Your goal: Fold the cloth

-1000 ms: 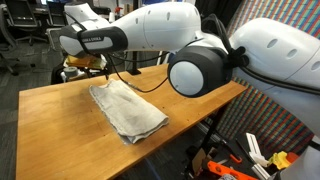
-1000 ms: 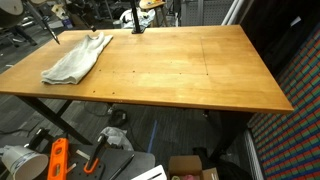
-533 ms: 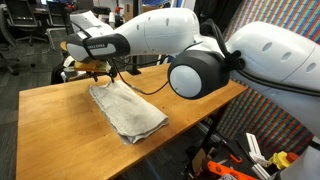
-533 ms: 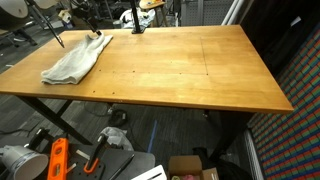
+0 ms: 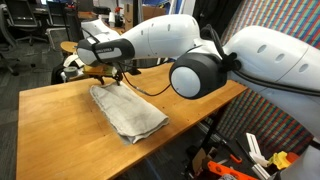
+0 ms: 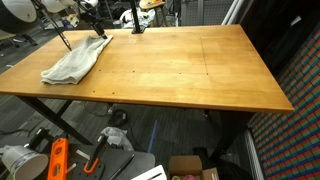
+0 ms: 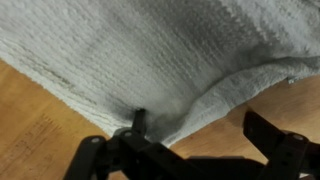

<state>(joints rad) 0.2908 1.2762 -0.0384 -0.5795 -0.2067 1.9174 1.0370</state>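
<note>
Working with the pincer (image 7: 200, 128) spread wide, gripping nothing yet. Pressing the left fingertip (image 7: 137, 120) into the weave of the cloth (image 7: 150, 50), just inside its edge. Bracketing the raised lip lying between the jaws. Placing the right fingertip (image 7: 268, 132) outside that edge, over bare table (image 7: 305, 100). Probably needing a slight drop before closing, catching the whole lip and not just one layer. Then, ideally, lifting low and carrying toward the bulk of the cloth, lying ahead of the pincer in the wrist view.
</note>
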